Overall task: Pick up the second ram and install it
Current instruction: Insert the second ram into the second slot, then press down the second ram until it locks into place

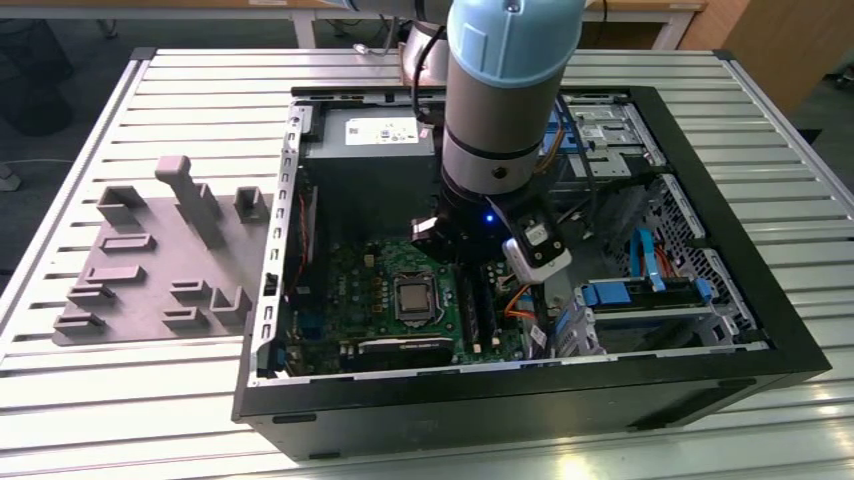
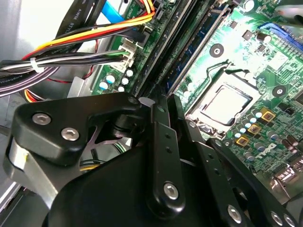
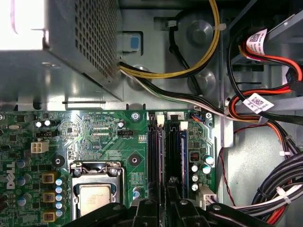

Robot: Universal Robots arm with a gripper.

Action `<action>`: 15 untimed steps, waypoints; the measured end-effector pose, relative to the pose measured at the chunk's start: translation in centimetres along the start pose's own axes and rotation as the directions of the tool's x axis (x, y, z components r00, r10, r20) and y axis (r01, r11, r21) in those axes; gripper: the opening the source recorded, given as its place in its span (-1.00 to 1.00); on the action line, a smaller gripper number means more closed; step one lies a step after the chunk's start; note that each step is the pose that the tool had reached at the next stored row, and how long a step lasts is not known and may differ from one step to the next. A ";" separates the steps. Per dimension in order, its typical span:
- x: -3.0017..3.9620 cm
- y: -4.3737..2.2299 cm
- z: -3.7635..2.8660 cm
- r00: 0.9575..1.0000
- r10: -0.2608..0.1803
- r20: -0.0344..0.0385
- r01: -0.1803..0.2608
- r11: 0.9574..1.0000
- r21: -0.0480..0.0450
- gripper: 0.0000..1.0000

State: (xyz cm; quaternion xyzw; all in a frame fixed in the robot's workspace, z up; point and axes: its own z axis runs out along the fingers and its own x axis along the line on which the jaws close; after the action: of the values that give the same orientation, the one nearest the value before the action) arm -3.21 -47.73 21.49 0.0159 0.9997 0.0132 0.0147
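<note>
My gripper is low inside the open computer case, over the black memory slots to the right of the processor socket. The second ram, a thin blue-green stick seen edge-on, stands in the slot that runs straight out from between my fingers. My fingers sit close on either side of it. In the second wrist view the gripper narrows onto that stick. Another stick stands in the neighbouring slot. In the exterior view the gripper shows at the end of the arm.
The grey holder tray lies on the slatted table at the exterior view's left. The power supply stands beyond the motherboard. Bundled cables and a drive cage crowd the side past the slots.
</note>
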 end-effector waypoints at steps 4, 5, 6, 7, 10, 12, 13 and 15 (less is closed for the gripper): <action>-0.03 0.03 -1.15 1.000 0.000 0.000 0.000 1.000 0.000 -0.57; -0.04 0.04 -1.47 1.000 0.000 0.000 0.000 1.000 0.000 -0.57; -0.05 0.05 -1.78 1.000 0.000 0.000 0.000 1.000 0.000 -0.57; -0.05 0.05 -1.93 1.000 0.000 0.000 0.000 1.000 0.000 -0.57; -0.06 0.05 -1.95 1.000 0.000 0.000 0.000 1.000 0.000 -0.61; -0.06 0.05 -1.95 1.000 0.000 0.000 0.000 1.000 0.000 -0.79; -0.06 0.05 -1.95 1.000 0.000 0.000 0.000 1.000 0.000 -0.79; -0.07 0.05 -1.86 1.000 0.000 0.000 0.000 1.000 0.000 -0.79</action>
State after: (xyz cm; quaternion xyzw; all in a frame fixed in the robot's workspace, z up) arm -3.19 -47.73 23.36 0.0159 0.9997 0.0132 0.0145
